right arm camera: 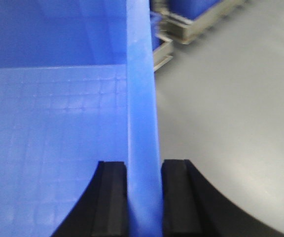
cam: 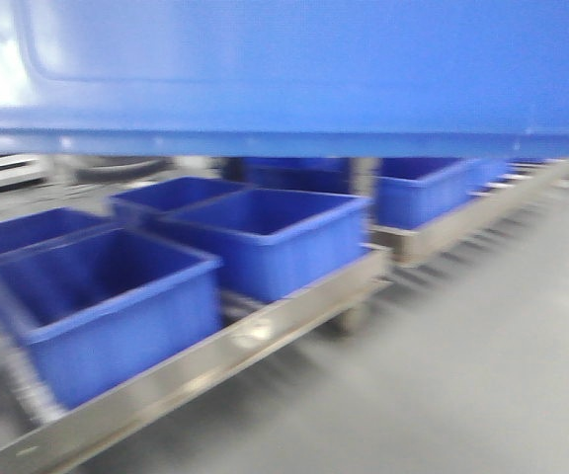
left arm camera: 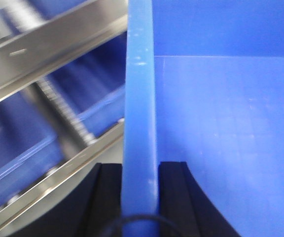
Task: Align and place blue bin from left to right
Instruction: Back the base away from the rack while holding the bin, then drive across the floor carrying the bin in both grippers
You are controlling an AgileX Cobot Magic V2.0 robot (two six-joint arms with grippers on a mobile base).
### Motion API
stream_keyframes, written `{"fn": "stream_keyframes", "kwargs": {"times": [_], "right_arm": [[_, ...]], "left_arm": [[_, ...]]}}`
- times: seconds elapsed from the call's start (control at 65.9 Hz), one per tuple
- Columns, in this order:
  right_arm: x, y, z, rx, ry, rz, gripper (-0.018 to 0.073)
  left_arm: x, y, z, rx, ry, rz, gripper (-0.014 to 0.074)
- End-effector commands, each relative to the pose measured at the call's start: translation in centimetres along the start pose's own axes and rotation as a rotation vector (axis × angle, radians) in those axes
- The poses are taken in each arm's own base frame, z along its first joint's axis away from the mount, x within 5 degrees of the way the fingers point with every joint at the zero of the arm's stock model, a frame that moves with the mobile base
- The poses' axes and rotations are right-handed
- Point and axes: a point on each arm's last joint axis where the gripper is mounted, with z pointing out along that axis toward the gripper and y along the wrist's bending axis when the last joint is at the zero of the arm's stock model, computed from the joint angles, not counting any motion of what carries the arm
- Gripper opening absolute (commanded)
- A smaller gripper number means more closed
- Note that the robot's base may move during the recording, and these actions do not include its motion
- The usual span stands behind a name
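1. We see the blue bin [cam: 284, 69] filling the whole top of the front view. Its smooth side wall runs from edge to edge and its bottom edge sits above everything else in the picture. The view is blurred, so we cannot make out fine detail on the wall.
2. In the left wrist view, the left claw [left arm camera: 141, 197] is clamped on the bin's upright wall. One black finger [left arm camera: 107, 197] sits on the outer side and the other on the inner side, both pressed against the pale blue rim [left arm camera: 139, 98].
3. The inside of the bin lies to the right of that rim. To its left we see bright metal rails [left arm camera: 58, 39] and more blue plastic below them.
4. In the right wrist view, the right claw [right arm camera: 144, 192] grips the opposite wall in the same way, its black fingers [right arm camera: 113, 197] tight on either side of the rim. The bin's inside lies to the left.
5. So the bin hangs between the two claws, held by its two end walls.
6. Under it in the front view, smaller bins [cam: 265, 237] of a deeper blue stand open-topped in a row on a metal rack [cam: 225, 351] running from lower left to upper right.
7. A grey floor [cam: 462, 375] lies to the right of the rack.
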Motion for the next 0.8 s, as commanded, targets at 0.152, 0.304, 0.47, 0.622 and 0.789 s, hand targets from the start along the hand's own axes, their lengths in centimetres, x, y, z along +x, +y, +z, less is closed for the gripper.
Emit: {"fn": "stream_keyframes", "kwargs": {"times": [0.152,0.304,0.47,0.622,0.789], "right_arm": [[-0.92,0.5,-0.7,-0.081,-0.096,0.005,-0.0071],[-0.92,0.51,-0.7,-0.082,-0.097,0.005,-0.0071],[-0.92,0.51,-0.7,-0.082,-0.097,0.005,-0.0071],[-0.92,0.51,-0.7,-0.082,-0.097,0.005,-0.0071],[-0.92,0.51,-0.7,-0.082,-0.097,0.005,-0.0071]], "left_arm": [[-0.67,-0.66,-0.61,0.08,-0.078,0.003,-0.0111],[-0.67,-0.66,-0.61,0.08,-0.078,0.003,-0.0111],[-0.67,-0.66,-0.61,0.08,-0.078,0.003,-0.0111],[-0.67,-0.66,-0.61,0.08,-0.078,0.003,-0.0111],[-0.67,-0.66,-0.61,0.08,-0.078,0.003,-0.0111]]}}
